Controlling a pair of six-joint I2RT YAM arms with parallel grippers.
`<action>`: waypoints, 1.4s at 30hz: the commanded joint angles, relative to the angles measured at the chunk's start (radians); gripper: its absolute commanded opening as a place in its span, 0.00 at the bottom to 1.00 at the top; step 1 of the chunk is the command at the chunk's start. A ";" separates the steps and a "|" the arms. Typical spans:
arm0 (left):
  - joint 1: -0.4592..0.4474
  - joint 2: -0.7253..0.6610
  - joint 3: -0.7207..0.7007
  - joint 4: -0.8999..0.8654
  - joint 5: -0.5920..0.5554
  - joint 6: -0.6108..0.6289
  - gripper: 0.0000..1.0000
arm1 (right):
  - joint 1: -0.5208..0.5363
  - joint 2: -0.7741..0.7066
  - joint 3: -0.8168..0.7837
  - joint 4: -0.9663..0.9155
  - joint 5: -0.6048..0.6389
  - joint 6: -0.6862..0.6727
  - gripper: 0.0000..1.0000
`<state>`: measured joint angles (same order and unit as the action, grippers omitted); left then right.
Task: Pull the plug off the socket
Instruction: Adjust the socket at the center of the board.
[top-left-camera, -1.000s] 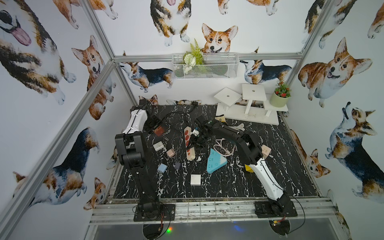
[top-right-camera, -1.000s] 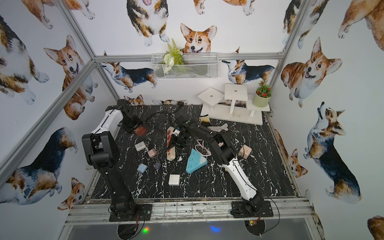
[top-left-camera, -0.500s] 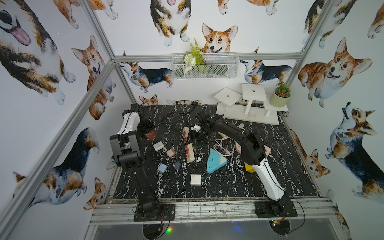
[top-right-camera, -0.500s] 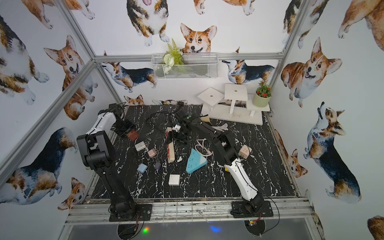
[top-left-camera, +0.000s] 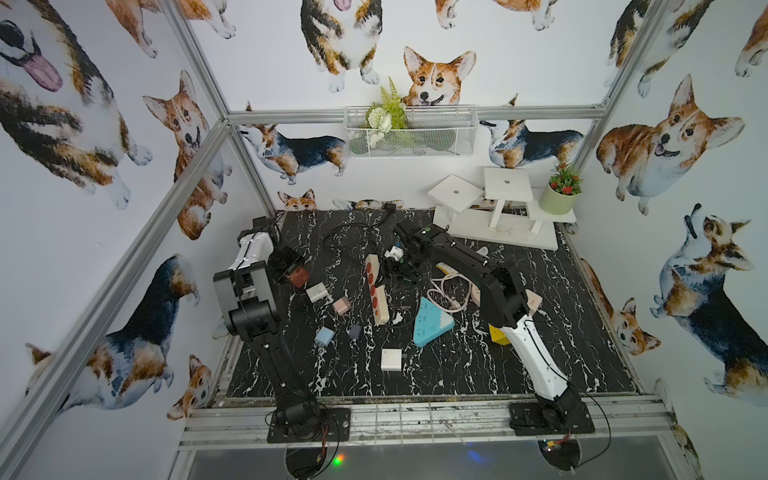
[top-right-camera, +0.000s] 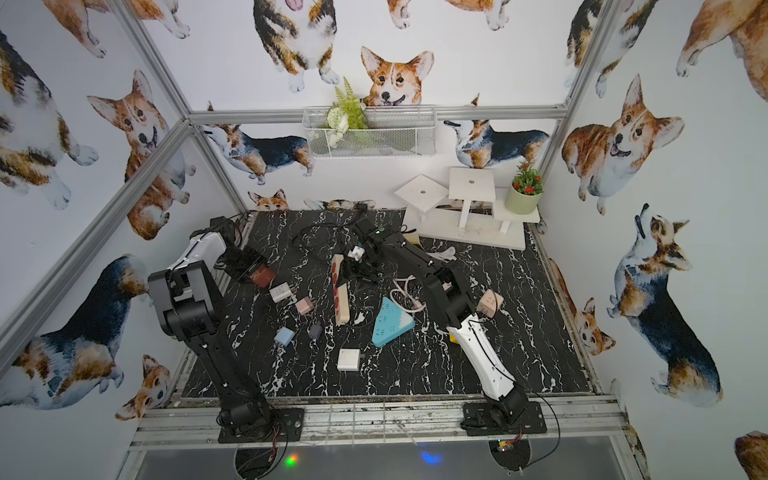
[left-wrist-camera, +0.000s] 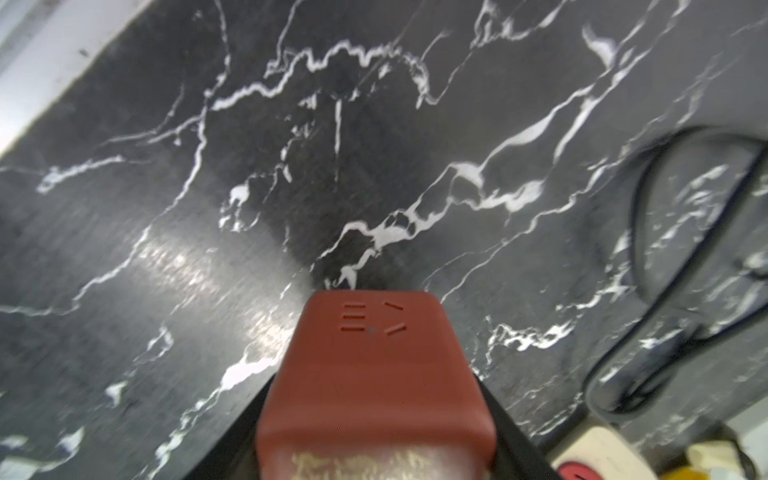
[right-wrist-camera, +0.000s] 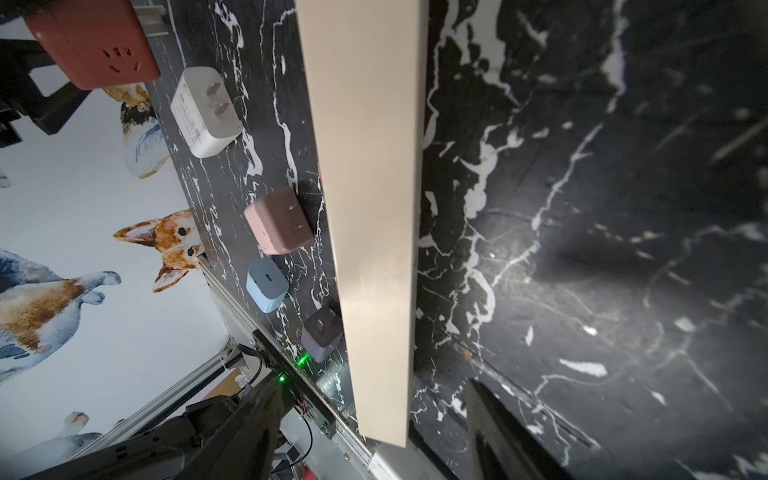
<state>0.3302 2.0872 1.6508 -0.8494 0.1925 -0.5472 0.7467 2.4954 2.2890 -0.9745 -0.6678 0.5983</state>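
Left wrist view: left end effector (left-wrist-camera: 374, 395) pinches brick-red plastic socket cube (left-wrist-camera: 374, 353); right end effector (right-wrist-camera: 372, 390), spread over long beige power strip (right-wrist-camera: 365, 166), risks shoving it.

Your left arm (top-left-camera: 253, 316) stands folded at the left side of the table, and its left gripper (top-left-camera: 296, 272) is clamped on a red-brown socket cube (left-wrist-camera: 374, 374). Your right arm (top-left-camera: 465, 259) stretches far forward over the middle with the wrist bent down. The right gripper (right-wrist-camera: 370, 395) has its fingers spread wide apart.
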 joint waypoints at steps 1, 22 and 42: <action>0.004 0.002 -0.025 0.039 0.045 0.007 0.09 | 0.011 0.031 0.031 0.000 -0.003 0.015 0.76; 0.073 -0.113 -0.179 0.117 0.097 -0.012 0.62 | -0.048 -0.021 -0.005 -0.027 0.034 0.024 0.71; 0.101 -0.321 -0.355 0.189 0.049 -0.044 1.00 | -0.175 -0.361 -0.212 -0.075 0.234 -0.043 0.83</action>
<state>0.4309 1.7885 1.2995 -0.6380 0.2836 -0.5995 0.5945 2.1994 2.1284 -1.0462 -0.5457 0.5770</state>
